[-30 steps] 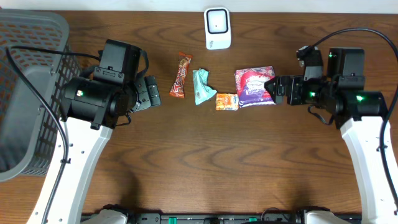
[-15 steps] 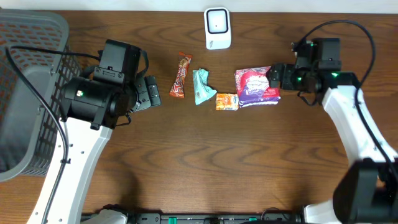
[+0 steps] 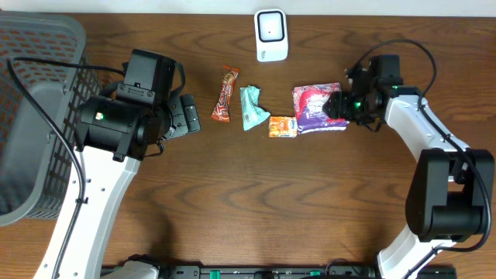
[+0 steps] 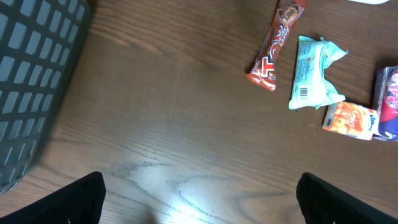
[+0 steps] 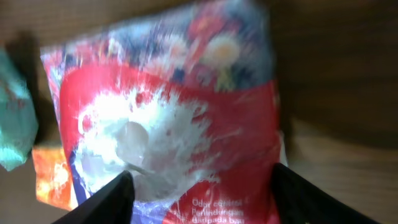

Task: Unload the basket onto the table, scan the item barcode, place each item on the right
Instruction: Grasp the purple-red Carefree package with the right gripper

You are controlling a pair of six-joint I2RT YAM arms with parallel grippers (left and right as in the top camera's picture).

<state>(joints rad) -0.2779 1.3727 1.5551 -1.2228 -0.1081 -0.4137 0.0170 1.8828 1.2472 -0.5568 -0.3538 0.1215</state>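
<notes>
Red-and-purple sanitary-pad bag [image 3: 314, 108] lies flat on the table [image 3: 256, 201], just right of the orange packet [image 3: 283, 126]. Right gripper [image 3: 338, 107] is at the bag's right edge, fingers [image 5: 115, 199] parted to either side of it (whether they pinch it cannot be told). Left gripper [image 4: 199, 205] gapes wide, holds nothing, and is well apart from the bag.

You have bare table [image 3: 263, 201] toward six o'clock; the basket [image 3: 54, 35] blocks nine o'clock, the scanner [image 3: 271, 35] stands at twelve.
</notes>
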